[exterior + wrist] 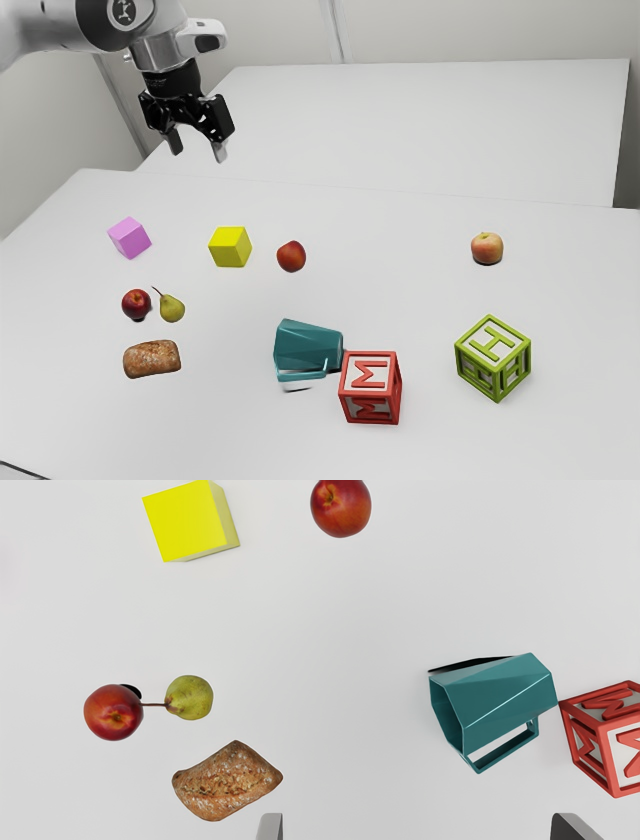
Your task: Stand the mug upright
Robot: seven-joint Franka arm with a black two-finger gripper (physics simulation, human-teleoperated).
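1. Table (230, 430), white.
2. Gripper (198, 152), black; fingers spread, nothing between them; raised above the table.
3. Mug (308, 346), teal; lying on its side on the table, base just beside the red letter block (370, 388), mouth facing away from it.
4. Bread roll (227, 782), brown.
5. Pear (190, 697), green, stem toward a red fruit (113, 712).

Glossy, smooth teal mug (500, 695).
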